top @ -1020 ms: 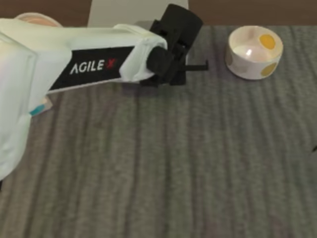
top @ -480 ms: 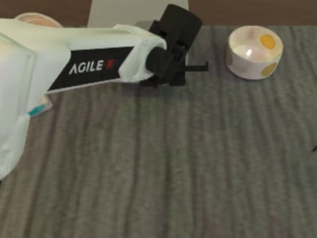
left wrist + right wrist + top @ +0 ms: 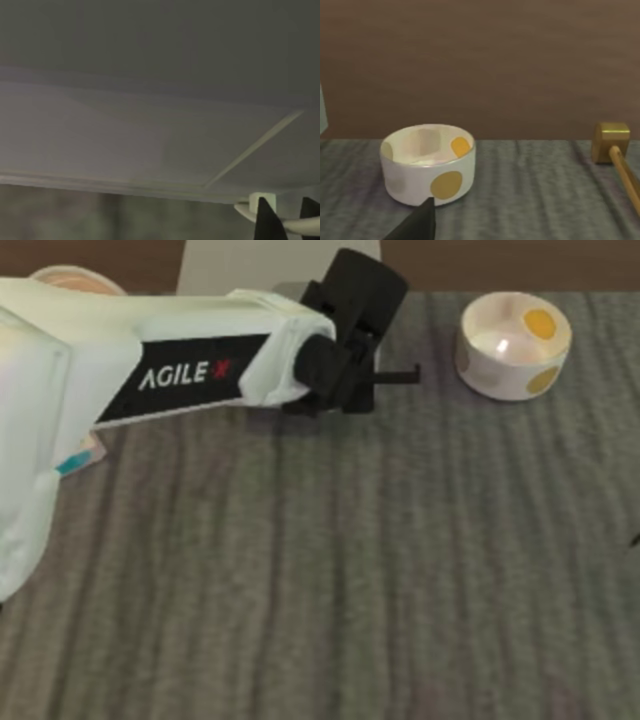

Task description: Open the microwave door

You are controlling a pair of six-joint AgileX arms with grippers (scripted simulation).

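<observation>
The microwave (image 3: 255, 265) stands at the table's far edge, left of centre; from above only its pale top shows. My left arm (image 3: 190, 365) reaches across to its front. In the left wrist view the microwave door (image 3: 150, 145) fills most of the picture at very close range. My left gripper (image 3: 287, 217) is shut on the door's white handle (image 3: 245, 209), a dark fingertip (image 3: 265, 222) on each side of the bar. The right gripper is parked off the table's right side, open; only one of its fingers (image 3: 422, 222) shows.
A white bowl with yellow spots (image 3: 512, 343) sits at the far right, also in the right wrist view (image 3: 427, 162). A wooden mallet (image 3: 615, 150) lies to its right. Another bowl (image 3: 70, 278) peeks out behind the left arm at far left.
</observation>
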